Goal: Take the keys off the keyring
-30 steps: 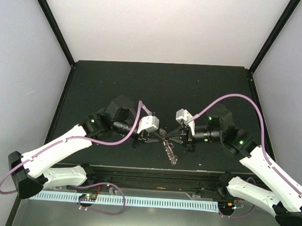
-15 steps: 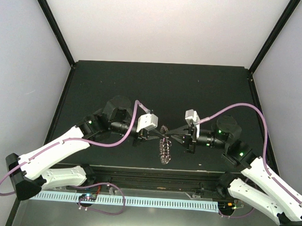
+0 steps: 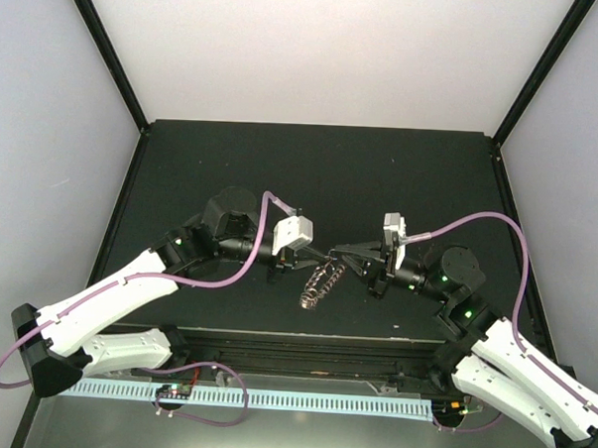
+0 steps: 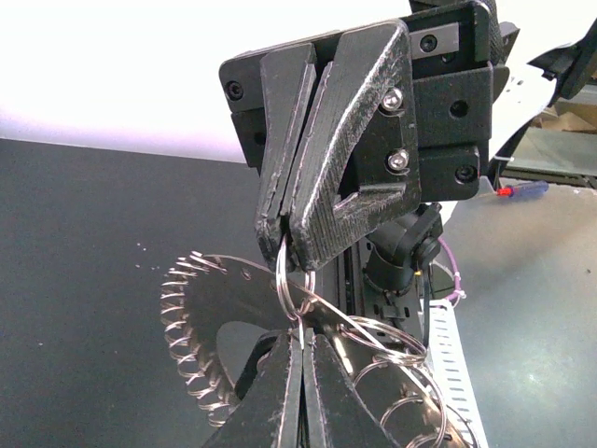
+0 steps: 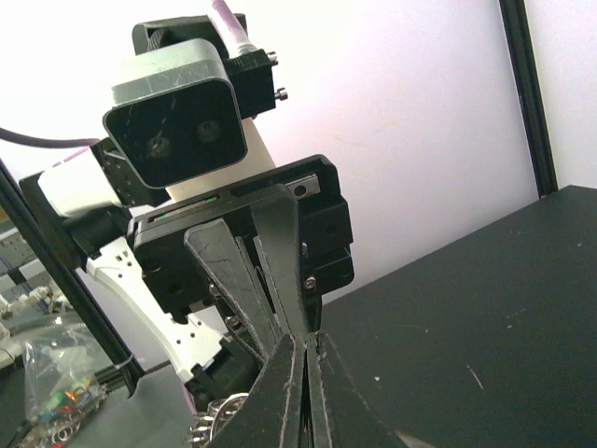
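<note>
The keyring [image 3: 319,281] is a flat grey metal ring fringed with small wire loops. It hangs tilted in the air between my two grippers, above the black table [image 3: 311,165]. My left gripper [image 3: 320,256] and right gripper [image 3: 337,252] meet tip to tip at its top. In the left wrist view the left gripper [image 4: 300,338] is shut on a thin wire loop at the flat ring's [image 4: 224,289] rim, and the right gripper [image 4: 291,254] is shut on the same loop from above. In the right wrist view the right gripper [image 5: 306,343] touches the left gripper [image 5: 297,325]. No key shows.
A white slotted cable duct [image 3: 252,398] runs along the front below the arm bases. Black frame posts [image 3: 108,52] stand at the table's back corners. A clear bag of small parts [image 5: 56,392] lies off the table at the left of the right wrist view.
The right gripper has drawn back to the right and turned. The meeting point has shifted slightly right. The hanging keyring has swung from pointing down-right to down-left. Both grippers have stayed shut.
</note>
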